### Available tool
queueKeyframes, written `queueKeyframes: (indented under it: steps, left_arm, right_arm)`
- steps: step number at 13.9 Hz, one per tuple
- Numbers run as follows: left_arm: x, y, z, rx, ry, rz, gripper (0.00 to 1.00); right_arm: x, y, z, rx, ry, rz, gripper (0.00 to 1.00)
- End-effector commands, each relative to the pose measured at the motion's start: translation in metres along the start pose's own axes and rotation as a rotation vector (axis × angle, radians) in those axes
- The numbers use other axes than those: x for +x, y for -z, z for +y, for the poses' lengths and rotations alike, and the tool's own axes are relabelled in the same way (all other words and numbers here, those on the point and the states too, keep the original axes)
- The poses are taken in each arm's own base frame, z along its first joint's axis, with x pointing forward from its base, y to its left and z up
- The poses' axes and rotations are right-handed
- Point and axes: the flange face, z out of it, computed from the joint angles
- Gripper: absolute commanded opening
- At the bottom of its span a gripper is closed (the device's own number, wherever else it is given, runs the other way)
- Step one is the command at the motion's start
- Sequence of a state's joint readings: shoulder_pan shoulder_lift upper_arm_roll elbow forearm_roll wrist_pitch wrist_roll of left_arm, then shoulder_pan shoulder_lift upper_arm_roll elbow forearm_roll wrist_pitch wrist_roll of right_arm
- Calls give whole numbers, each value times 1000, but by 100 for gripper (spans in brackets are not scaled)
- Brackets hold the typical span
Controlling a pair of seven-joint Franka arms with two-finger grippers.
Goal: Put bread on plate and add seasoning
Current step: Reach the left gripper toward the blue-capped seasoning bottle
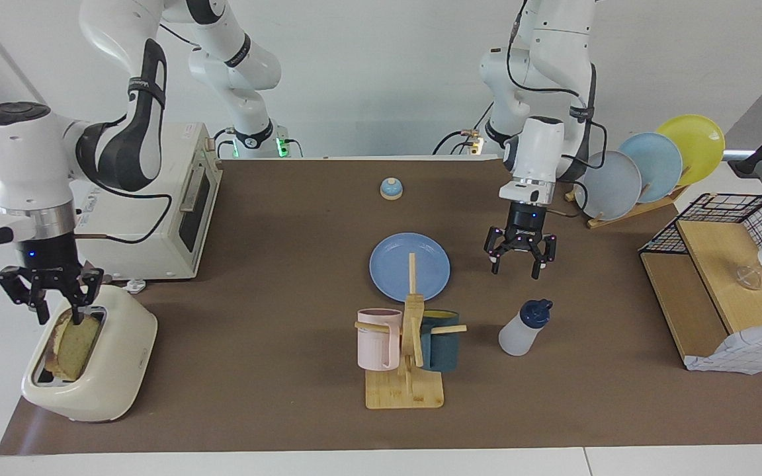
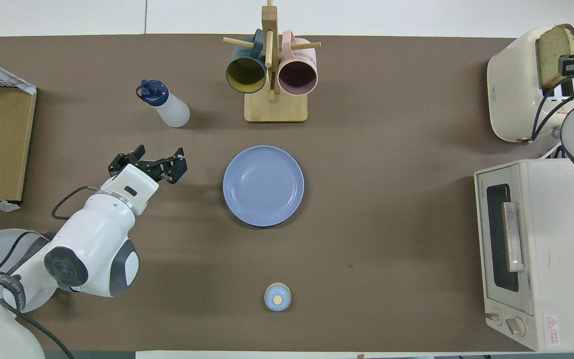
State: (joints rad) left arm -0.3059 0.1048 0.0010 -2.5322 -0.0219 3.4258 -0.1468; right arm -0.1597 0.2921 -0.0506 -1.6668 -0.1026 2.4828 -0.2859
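The bread (image 1: 73, 344) (image 2: 556, 47) stands upright in the slot of a cream toaster (image 1: 110, 370) (image 2: 513, 85) at the right arm's end of the table. My right gripper (image 1: 59, 316) (image 2: 573, 62) is down at the slice's top edge. The periwinkle plate (image 1: 394, 264) (image 2: 263, 185) lies bare at the table's middle. The seasoning (image 1: 520, 334) (image 2: 170, 109), a white bottle with a navy cap, stands farther from the robots than the plate, toward the left arm's end. My left gripper (image 1: 516, 270) (image 2: 148, 162) hangs open and empty over the table between plate and bottle.
A wooden mug rack (image 1: 407, 390) with two mugs stands just past the plate, away from the robots. A toaster oven (image 1: 156, 218) sits beside the toaster. A small bell (image 1: 391, 189) is near the robots. A plate rack (image 1: 639, 175) and wire shelf (image 1: 718, 277) fill the left arm's end.
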Motion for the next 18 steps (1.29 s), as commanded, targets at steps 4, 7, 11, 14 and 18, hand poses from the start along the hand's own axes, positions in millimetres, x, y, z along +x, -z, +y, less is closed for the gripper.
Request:
queueKeyframes:
  steps: [4, 7, 11, 14, 18]
  left_arm:
    - [1, -18, 4, -2, 20, 43, 100]
    - [6, -31, 5, -2, 17, 43, 100]
    - [16, -56, 2, 8, 15, 49, 100]
    - [26, -61, -2, 25, 13, 68, 100]
    - [32, -64, -6, 45, 26, 82, 100]
  right_arm:
    - [9, 1, -4, -57, 143, -7, 0]
    - [37, 26, 3, -99, 218, -45, 0]
    - [62, 90, 0, -84, 248, -125, 0]
    - [64, 166, -40, -47, 294, -151, 0]
    - [58, 220, -125, 36, 390, -234, 0]
